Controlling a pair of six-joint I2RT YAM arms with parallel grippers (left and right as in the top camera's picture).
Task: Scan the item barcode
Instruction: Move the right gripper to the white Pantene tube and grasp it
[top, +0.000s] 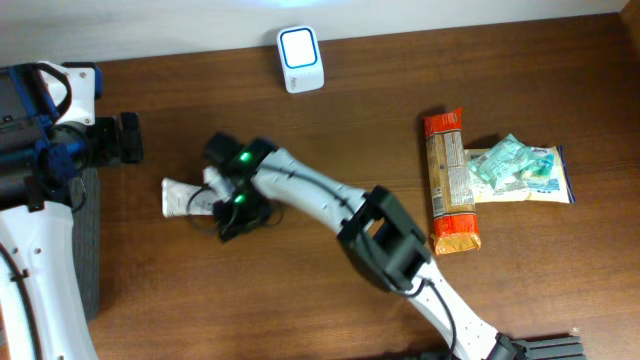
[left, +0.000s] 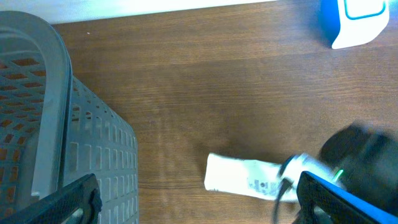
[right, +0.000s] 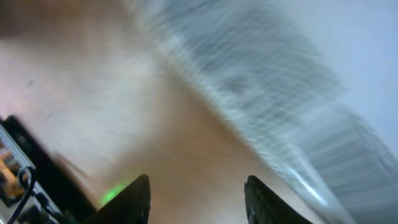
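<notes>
RISK | right hand (top: 220, 192): at one end of the white tube (top: 180, 196), which lies flat on the desk (top: 330, 120); view blurred, cannot tell if clamped | end pinch could let it swing or slip | left hand (top: 125, 138): fingers wide apart, near, holding nothing | scanner (top: 300, 58): well apart at far edge; barcode may arrive facing away

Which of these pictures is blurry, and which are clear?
Right wrist view: smeared throughout, only both dark pincers and a green glow readable; left wrist view: white tube and basket sharp, the other arm blurred; overhead view: sharp, evenly lit.
</notes>
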